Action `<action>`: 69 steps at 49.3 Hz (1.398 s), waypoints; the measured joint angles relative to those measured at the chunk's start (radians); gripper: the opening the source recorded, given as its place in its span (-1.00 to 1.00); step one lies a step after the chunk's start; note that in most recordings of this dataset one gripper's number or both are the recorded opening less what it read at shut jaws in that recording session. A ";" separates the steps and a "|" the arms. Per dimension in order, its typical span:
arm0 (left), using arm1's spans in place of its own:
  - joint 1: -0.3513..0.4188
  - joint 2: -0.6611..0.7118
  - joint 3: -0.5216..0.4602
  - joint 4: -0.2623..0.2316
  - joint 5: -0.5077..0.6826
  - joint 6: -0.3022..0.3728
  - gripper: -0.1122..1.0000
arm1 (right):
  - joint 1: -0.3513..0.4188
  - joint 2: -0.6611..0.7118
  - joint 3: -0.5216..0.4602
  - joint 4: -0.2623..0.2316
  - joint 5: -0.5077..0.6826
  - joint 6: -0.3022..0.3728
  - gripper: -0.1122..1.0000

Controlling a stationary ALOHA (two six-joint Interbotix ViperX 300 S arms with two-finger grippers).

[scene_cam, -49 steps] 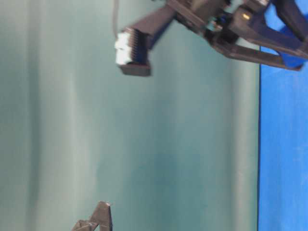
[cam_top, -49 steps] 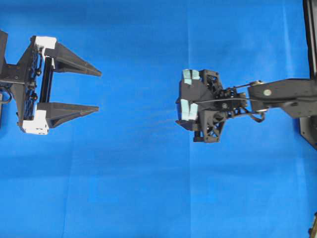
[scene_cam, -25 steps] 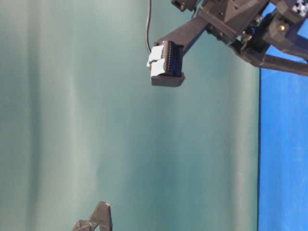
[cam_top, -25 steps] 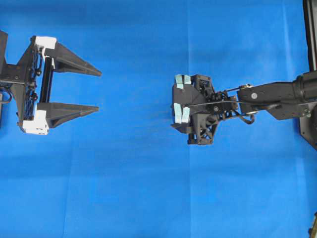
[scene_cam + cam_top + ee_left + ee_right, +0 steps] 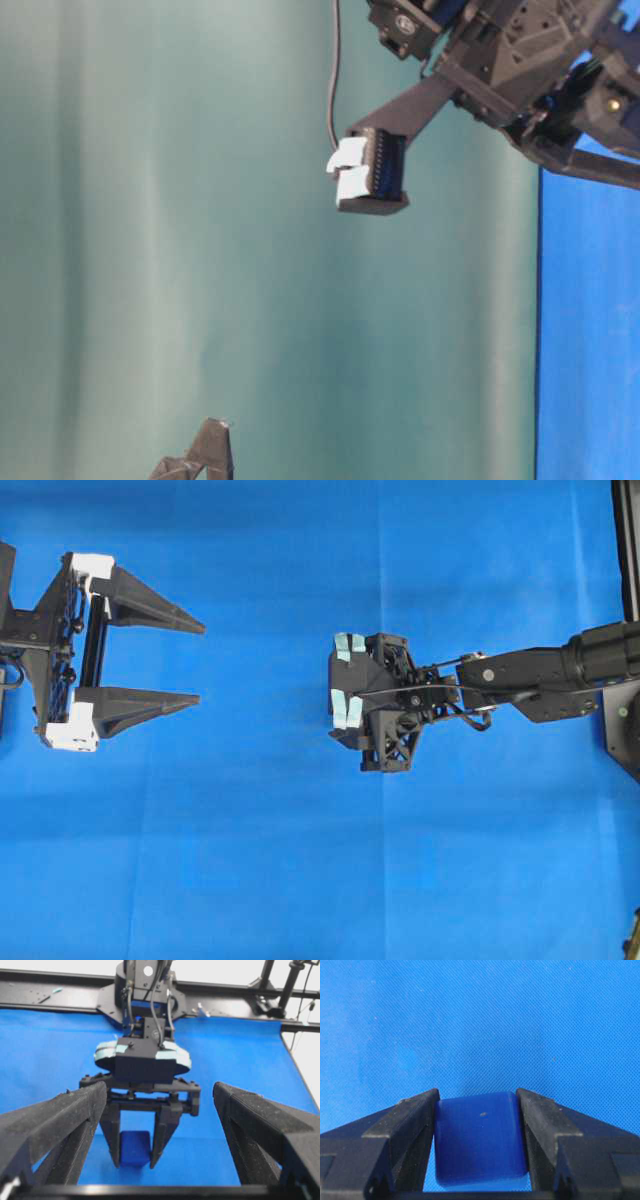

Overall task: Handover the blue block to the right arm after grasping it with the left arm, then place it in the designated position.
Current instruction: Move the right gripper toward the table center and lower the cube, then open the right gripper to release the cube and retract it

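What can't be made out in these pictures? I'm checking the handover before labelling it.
- Blue block: hidden in the overhead view beneath the right end effector; the table-level view doesn't show it either.
- Whether the block already touches the blue cloth: no view settles it.
- Designated position: no marking is visible on the cloth.
- Left end effector: its arm is cut off by the overhead view's left edge; only a tip shows at table level.

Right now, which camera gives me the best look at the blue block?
The right wrist view: the blue block sits in the lower centre of the frame, clamped between the right hand's fingers. The left wrist view shows it smaller, between those fingers above the cloth. In the overhead view the hand hides it, and the table-level view doesn't show it.
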 measured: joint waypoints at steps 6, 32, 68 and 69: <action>0.000 0.000 0.000 0.000 -0.002 0.000 0.84 | -0.003 0.002 -0.002 0.000 0.000 0.000 -0.02; 0.000 0.000 0.000 0.000 -0.002 0.000 0.84 | -0.005 0.002 -0.002 0.011 0.002 0.003 0.73; 0.000 0.000 0.000 0.002 0.000 0.000 0.84 | 0.006 -0.411 -0.029 0.011 0.318 0.003 0.71; 0.000 0.000 -0.002 0.002 -0.002 -0.002 0.84 | 0.006 -0.423 -0.032 0.011 0.328 0.003 0.71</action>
